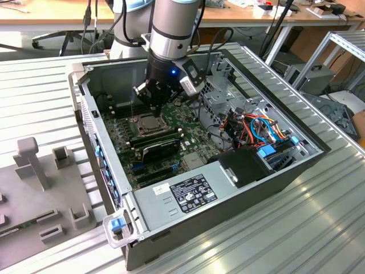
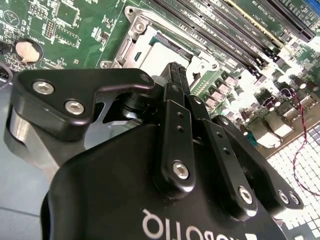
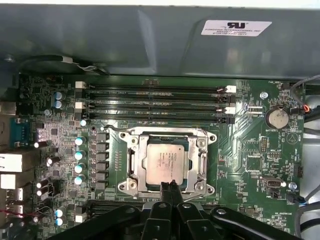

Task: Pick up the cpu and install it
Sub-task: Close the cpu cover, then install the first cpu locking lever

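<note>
Tool (image 3: 171, 186) fingers are pressed together with nothing pinched between them; both wrist views show the two black fingers closed into a single narrow tip.

The cpu (image 3: 167, 161) is not in the tool. It lies flat in the socket (image 3: 131, 165) on the green motherboard (image 3: 245, 155), silver top up, with the metal socket frame all around it.

In the first wrist view the tool tip sits at the edge of the socket frame, just beside one side of the cpu. Can't tell whether it touches the frame or hangs just above it.

In the exterior view the arm (image 1: 174, 23) comes down from the far side into the open PC case (image 1: 274, 103). The tool is directly over the socket area, toward the exterior view's left of the board.

Long black memory slots (image 3: 155, 102) run between the socket and the case's labelled metal panel (image 3: 235, 27). A coin cell (image 3: 275, 118) sits on the board off one corner of the socket.

A bundle of orange, blue and black cables (image 1: 256, 125) fills the exterior view's right part of the case, with a black box (image 1: 245, 165) near it.

The case rests on a ribbed aluminium counter (image 1: 296, 228). A grey fixture tray (image 1: 40, 188) lies on the counter at the exterior view's left, well apart from the case opening.
</note>
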Controlling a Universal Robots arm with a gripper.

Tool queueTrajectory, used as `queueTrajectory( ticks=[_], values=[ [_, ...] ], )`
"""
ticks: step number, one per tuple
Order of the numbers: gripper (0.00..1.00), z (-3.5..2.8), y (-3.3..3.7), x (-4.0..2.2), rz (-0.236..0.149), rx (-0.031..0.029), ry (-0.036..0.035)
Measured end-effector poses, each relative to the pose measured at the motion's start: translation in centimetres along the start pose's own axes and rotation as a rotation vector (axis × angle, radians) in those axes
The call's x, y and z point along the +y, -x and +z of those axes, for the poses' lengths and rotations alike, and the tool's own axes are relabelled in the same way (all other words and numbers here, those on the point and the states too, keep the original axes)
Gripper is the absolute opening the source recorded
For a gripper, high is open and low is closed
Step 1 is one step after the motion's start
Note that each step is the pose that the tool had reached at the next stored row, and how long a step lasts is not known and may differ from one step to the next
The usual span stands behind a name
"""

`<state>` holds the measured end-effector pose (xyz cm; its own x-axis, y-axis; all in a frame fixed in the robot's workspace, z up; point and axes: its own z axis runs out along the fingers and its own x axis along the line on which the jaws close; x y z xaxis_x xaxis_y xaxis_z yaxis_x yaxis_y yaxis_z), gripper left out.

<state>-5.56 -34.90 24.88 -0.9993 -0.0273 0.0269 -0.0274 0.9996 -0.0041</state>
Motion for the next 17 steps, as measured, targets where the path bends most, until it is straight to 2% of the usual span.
queueTrajectory(
  ticks=[5, 17],
  values=[
    [0.11, 0.24, -0.14, 0.46, 0.0, -0.0002, 0.0003],
    [0.11, 0.29, -0.15, 0.47, 0.0, -0.0001, 0.0001]
  ],
)
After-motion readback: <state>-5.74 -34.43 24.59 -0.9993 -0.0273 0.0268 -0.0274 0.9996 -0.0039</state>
